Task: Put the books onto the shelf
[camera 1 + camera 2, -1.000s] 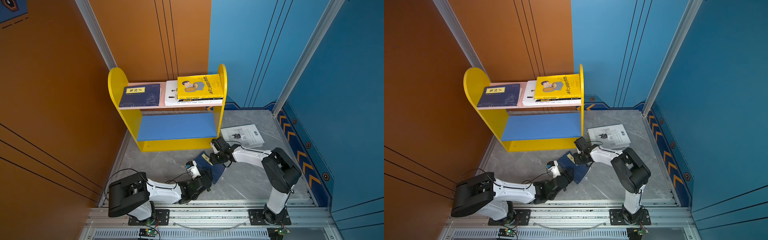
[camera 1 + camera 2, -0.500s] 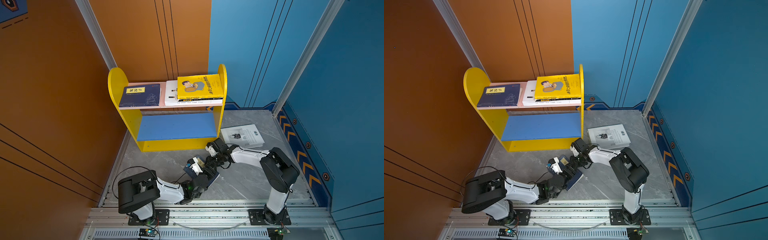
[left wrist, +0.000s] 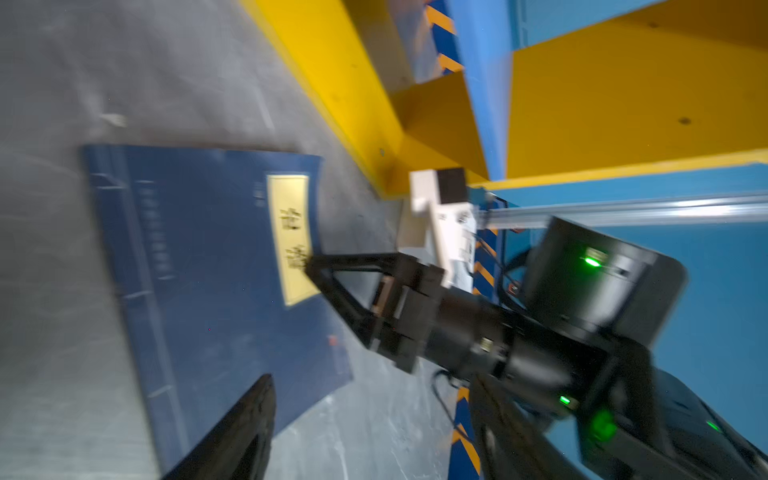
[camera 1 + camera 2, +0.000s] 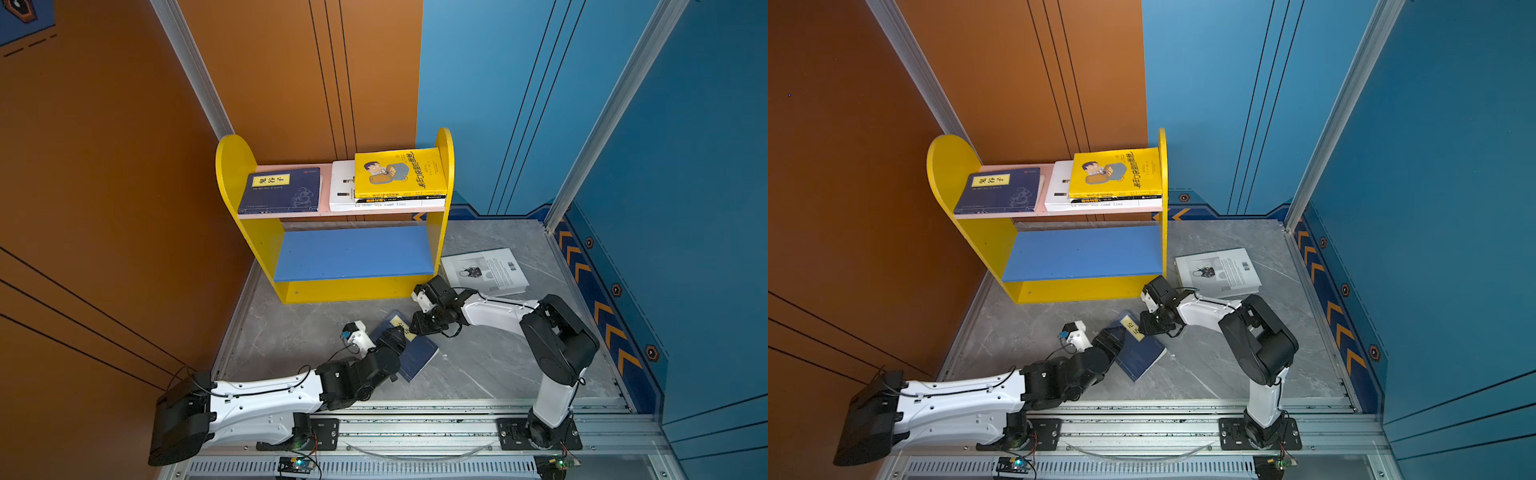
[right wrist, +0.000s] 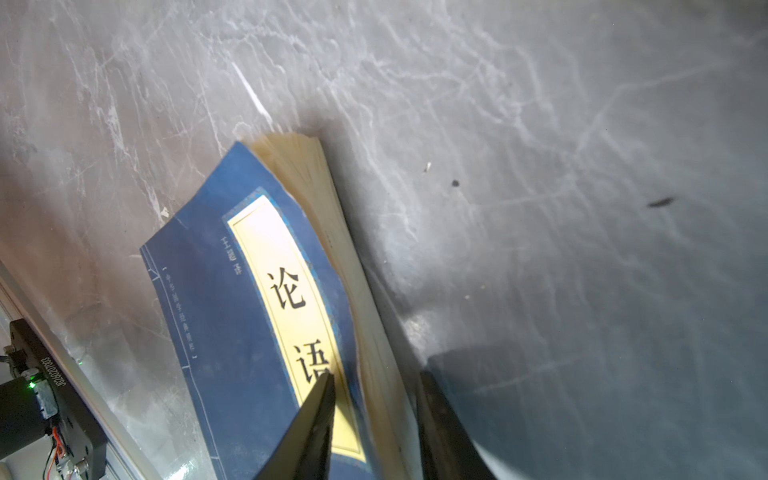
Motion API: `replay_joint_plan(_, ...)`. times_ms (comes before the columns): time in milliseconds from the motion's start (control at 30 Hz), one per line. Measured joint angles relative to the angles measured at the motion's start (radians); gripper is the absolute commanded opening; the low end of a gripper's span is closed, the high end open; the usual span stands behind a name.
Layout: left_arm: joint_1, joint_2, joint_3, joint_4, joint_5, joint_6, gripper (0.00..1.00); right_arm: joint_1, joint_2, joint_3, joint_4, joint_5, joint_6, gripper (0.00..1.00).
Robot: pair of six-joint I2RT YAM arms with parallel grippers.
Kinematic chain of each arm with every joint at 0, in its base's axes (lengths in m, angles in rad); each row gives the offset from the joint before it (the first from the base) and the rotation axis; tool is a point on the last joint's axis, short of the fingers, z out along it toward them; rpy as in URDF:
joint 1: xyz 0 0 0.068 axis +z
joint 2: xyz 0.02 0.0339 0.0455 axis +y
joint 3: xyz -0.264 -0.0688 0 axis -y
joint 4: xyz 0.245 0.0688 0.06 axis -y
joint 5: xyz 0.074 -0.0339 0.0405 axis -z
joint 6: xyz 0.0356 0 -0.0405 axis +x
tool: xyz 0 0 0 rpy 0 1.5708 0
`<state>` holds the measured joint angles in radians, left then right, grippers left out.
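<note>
Grey worktop with the shelf standing at its far end. On the shelf's pink upper board lie the shelved navy book and a stack of three topped by the yellow book. The blue lower board carries no book. The white/grey book lies flat just beside the shelf's side panel on the right arm's side. The loose navy book lies near the front of the shelf's base, slightly farther from the shelf than a second ago. In that second the left claw has risen and spread, while the right claw has kept pinching the book's fore edge. This reads as a release by the left side: the right claw alone holds the book, and two of the six books are not yet on the shelf. Only the top views show the shelved books. The right wrist view shows the pinch: one of the fingers lies on the yellow label and its partner against the fanned pages. The blurred left wrist view shows the cover bowed near that pinch and the left claw's wide-set fingers holding nothing.
</note>
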<state>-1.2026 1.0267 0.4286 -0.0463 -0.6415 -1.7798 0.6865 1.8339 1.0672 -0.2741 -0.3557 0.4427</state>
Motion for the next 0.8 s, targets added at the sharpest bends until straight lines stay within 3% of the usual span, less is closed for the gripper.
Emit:
replay_joint_plan(133, 0.014, -0.032, -0.023, -0.136, 0.023, -0.035, 0.77, 0.004, 0.000, 0.003, -0.005, 0.016, 0.006, 0.34)
replay_joint_plan(433, 0.078, -0.080, -0.085, -0.141, 0.121, -0.047, 0.74, 0.058, 0.011, 0.025, -0.021, 0.072, 0.007, 0.31)
replay_joint_plan(800, 0.118, 0.062, -0.080, -0.062, 0.220, -0.045, 0.74, 0.092, 0.040, 0.060, -0.021, 0.077, 0.011, 0.29)
